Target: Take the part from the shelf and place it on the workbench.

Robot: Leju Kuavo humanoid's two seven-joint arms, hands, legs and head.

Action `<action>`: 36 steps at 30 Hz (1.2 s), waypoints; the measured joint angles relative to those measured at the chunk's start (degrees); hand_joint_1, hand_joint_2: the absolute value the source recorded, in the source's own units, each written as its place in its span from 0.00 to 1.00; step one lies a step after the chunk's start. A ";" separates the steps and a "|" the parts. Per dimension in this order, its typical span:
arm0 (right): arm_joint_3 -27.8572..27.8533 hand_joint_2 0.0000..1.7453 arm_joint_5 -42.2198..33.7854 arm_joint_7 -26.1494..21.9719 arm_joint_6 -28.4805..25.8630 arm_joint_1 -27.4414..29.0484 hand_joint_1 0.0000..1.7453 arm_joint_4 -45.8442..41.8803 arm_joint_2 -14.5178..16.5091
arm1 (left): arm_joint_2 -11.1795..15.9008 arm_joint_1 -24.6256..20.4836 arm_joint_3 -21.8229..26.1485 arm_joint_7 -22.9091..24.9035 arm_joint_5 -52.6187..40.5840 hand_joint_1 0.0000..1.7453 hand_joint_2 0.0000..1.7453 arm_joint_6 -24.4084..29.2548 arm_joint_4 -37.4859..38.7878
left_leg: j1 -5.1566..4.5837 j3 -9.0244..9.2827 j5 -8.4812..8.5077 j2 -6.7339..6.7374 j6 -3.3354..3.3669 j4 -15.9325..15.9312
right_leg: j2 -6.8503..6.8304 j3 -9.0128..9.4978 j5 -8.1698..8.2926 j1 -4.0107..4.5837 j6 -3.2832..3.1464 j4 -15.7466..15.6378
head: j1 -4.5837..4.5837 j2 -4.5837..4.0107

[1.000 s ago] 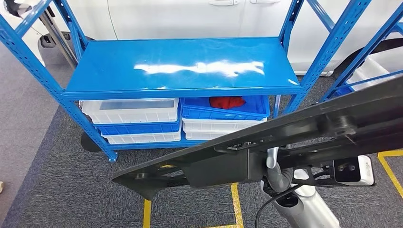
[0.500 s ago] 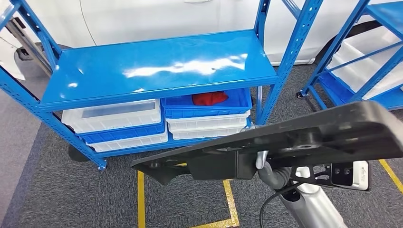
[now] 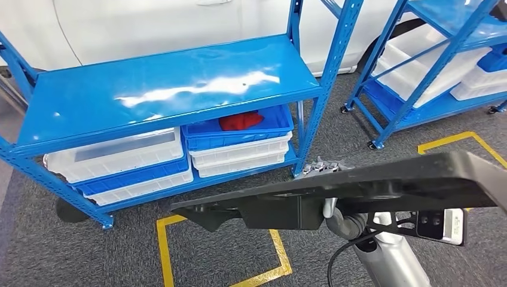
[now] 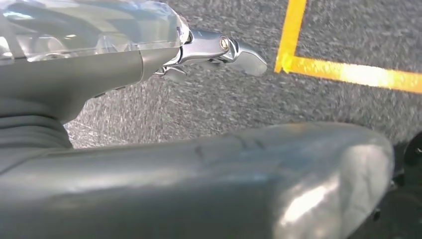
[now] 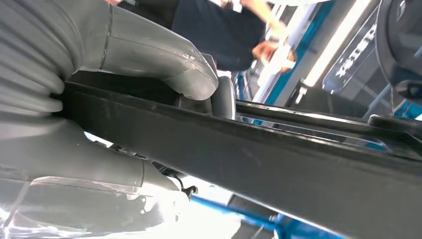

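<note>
The long black part (image 3: 359,188) is off the shelf and held flat across the near right of the head view, over grey carpet (image 3: 72,251) marked with yellow floor tape (image 3: 275,242). The right hand (image 5: 99,124) grips it: in the right wrist view its grey thumb lies on one face of the dark bar and its fingers (image 5: 94,204) clamp the other, with the bar running away from the wrist. In the head view the silver right arm (image 3: 388,263) rises from the near edge to the underside of the part.

The left hand (image 4: 199,149) hangs over the carpet beside a corner of the yellow tape; one silver finger sticks out straight with nothing in it, but whether the fingers are open or closed I cannot tell.

Farther back on the left stands a blue shelf (image 3: 161,89) with a bare glossy top board. Below it sit stacked white and blue bins (image 3: 239,149), one blue bin holding something red (image 3: 239,121). A second blue rack (image 3: 430,66) with white trays stands far right, and a white car body (image 3: 149,27) lies behind the shelf
</note>
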 joint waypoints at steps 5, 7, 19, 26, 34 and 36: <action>-0.33 1.00 0.48 0.07 -1.34 -0.54 1.00 -0.03 0.42 | 0.87 -0.25 1.85 -1.06 -0.02 0.00 0.00 -3.59 0.00 | -0.49 0.00 -0.42 2.58 -0.80 0.68 | -4.25 7.69 5.36 0.77 -1.29 -13.92 | -0.01 0.00; -0.27 1.00 0.82 0.10 -1.71 -0.43 1.00 -0.23 0.74 | 1.16 -0.38 2.91 -1.05 -0.02 0.00 0.00 -3.73 0.00 | -0.61 0.10 -0.48 3.64 -1.39 0.68 | -3.43 7.51 5.44 0.95 -2.06 -14.39 | -0.01 0.00; 0.13 1.00 5.97 -0.03 -5.67 2.00 1.00 -0.84 4.17 | 2.88 0.00 4.37 -0.09 -0.05 0.00 0.00 -2.55 -0.01 | 0.10 -0.71 -1.88 -4.60 -2.22 4.24 | 4.35 6.63 6.69 0.62 -3.24 -14.28 | 0.00 0.00; -1.93 1.00 9.22 -0.05 -5.20 5.01 1.00 -2.80 5.59 | 3.24 -0.23 3.94 0.28 0.03 0.00 0.00 -1.38 0.00 | 0.31 0.85 -0.34 -3.00 -0.29 -0.25 | 3.27 3.78 4.62 0.49 -0.89 -10.28 | 0.00 0.00; -2.58 1.00 10.51 -0.03 -6.27 5.64 1.00 -3.27 5.82 | 2.72 -0.18 3.08 0.30 0.01 0.00 0.00 -1.25 0.00 | -0.18 0.73 -0.56 2.55 -0.47 -0.01 | -2.96 5.75 4.95 0.40 -0.83 -10.90 | 0.00 0.00; -2.57 1.00 10.37 -0.04 -6.18 5.51 1.00 -3.44 5.92 | 2.55 -0.26 2.96 0.53 0.03 0.00 0.00 -1.01 0.00 | -0.46 0.77 -0.70 3.50 -1.02 0.13 | -4.14 7.45 5.59 0.86 -1.61 -14.47 | 0.00 0.00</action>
